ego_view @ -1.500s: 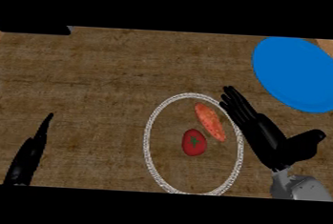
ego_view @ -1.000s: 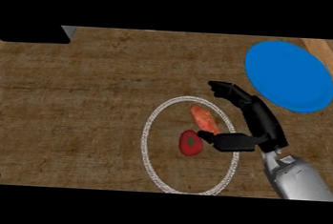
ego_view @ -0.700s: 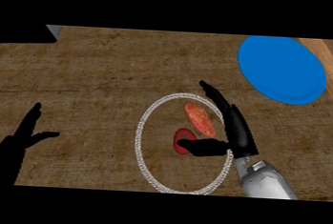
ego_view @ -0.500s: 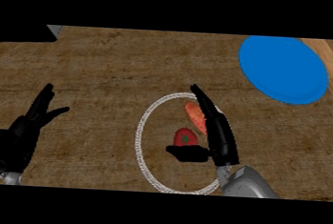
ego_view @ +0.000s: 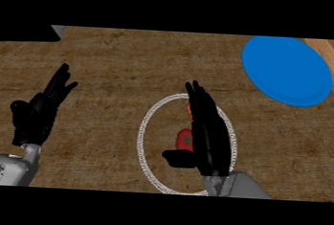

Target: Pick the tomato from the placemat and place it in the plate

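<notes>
Right hand [ego_view: 207, 135] now over tomato [ego_view: 185, 139]; left hand [ego_view: 39, 112] raised higher.

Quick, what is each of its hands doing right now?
Left hand: open, holding nothing.
Right hand: open beside the small red tomato, not gripping it.

Red tomato [ego_view: 185, 138] on white-rimmed placemat [ego_view: 148, 132]

Black left hand [ego_view: 37, 113]; black right hand [ego_view: 210, 136]; grey forearms [ego_view: 233, 187].
</notes>
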{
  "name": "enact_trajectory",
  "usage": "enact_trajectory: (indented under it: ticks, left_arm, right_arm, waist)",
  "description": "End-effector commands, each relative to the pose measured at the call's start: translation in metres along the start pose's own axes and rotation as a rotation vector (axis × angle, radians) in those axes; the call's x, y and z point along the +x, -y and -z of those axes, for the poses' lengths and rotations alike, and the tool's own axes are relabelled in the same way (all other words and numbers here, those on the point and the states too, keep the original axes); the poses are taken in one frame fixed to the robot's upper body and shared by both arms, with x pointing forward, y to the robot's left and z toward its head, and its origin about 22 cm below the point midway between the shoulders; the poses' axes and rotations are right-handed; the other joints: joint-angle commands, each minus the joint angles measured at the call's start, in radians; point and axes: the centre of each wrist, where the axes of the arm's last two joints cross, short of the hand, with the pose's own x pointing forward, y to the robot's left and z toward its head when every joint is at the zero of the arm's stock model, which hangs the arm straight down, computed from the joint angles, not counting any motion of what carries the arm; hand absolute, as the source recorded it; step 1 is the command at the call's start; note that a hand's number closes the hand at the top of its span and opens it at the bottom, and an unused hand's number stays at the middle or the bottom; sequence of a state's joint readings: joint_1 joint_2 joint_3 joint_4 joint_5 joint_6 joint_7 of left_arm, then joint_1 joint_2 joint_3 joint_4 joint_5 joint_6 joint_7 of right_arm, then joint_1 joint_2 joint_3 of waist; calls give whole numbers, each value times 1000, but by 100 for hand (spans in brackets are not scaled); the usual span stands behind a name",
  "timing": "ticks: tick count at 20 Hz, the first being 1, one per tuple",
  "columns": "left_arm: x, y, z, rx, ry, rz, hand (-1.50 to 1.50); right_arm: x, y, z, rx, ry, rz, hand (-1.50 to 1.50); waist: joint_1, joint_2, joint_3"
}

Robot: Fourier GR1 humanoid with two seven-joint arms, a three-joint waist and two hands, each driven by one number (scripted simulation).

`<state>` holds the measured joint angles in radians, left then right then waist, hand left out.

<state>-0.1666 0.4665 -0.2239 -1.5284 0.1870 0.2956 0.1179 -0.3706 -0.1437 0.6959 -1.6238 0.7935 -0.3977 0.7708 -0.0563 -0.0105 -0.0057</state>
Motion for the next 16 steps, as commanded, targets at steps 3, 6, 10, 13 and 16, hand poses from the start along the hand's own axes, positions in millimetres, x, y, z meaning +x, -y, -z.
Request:
enact_trajectory:
  ticks: [3,6,10,13,16]
  left_arm:
    - [-2,2,13,-24,10,-16,0]
    - [-12,6,15,-35,22,-16,0]
    - [-3,11,23,-37,24,-15,0]
    - [8,20,20,-59,29,-19,0]
    - [-10,18,27,-49,38,-3,0]
  right_arm:
    - [28,30,-11,162,-208,-215,-150]
    - [53,37,-14,196,-271,-267,-150]
    - [59,53,-8,269,-330,-293,-150]
    - [47,69,4,280,-362,-262,-150]
    - [41,45,15,312,-382,-278,-150]
  waist:
    - [12,2,2]
    - [32,5,3]
    - [43,7,4]
    - [49,7,5]
    - [50,12,5]
